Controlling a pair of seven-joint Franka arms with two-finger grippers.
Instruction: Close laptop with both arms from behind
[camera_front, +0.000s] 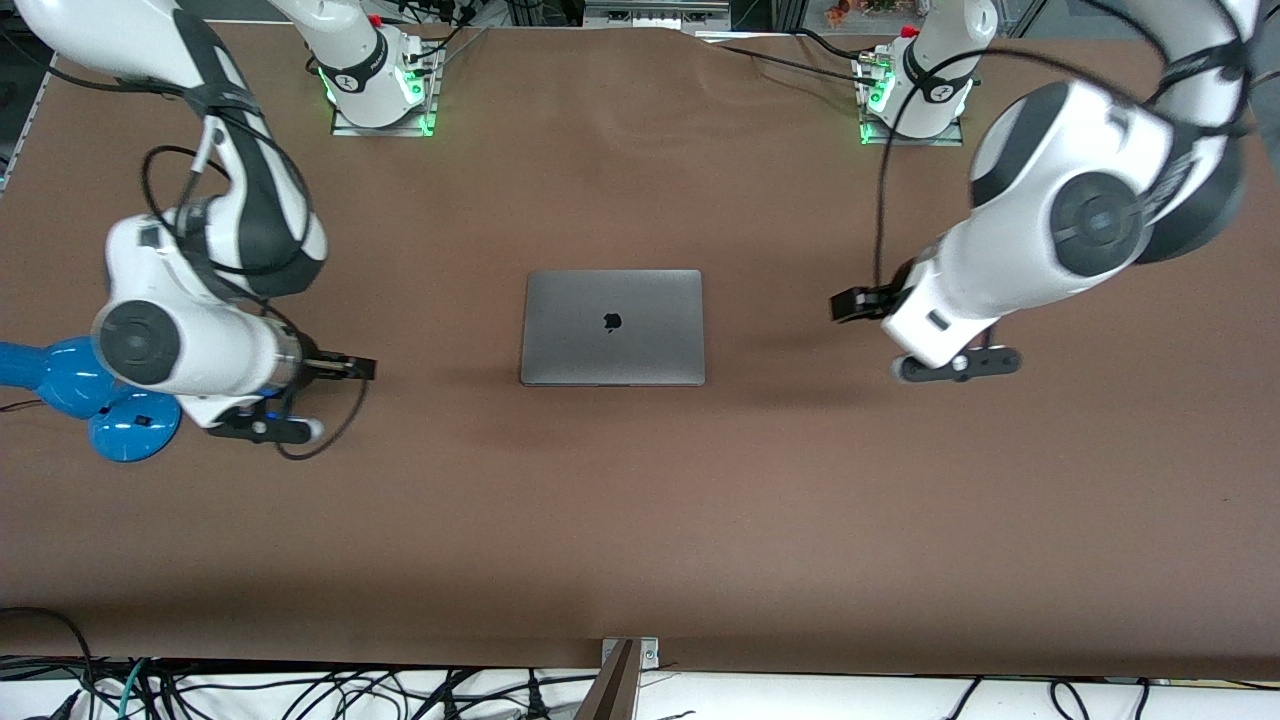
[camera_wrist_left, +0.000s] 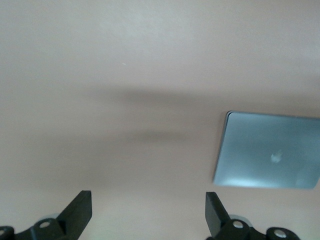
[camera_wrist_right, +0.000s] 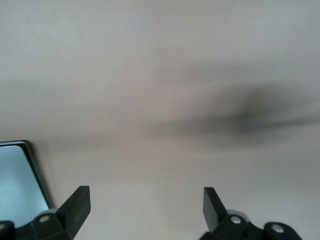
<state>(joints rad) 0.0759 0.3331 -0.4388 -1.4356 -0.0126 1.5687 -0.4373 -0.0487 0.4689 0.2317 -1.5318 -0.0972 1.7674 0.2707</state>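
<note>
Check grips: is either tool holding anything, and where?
Nothing held. Left tool and right tool are both open over bare table, one off each end of the shut laptop.

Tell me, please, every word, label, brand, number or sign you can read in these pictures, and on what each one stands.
No words or numbers can be read anywhere.
Apple logo, a sign with no lettering: on the shut lid of the laptop, which lies flat on the brown table.
Small dark marks on the white arm bases at the table's edge: too small to read.
The left gripper and right gripper, both open, carry no readable label.
</note>
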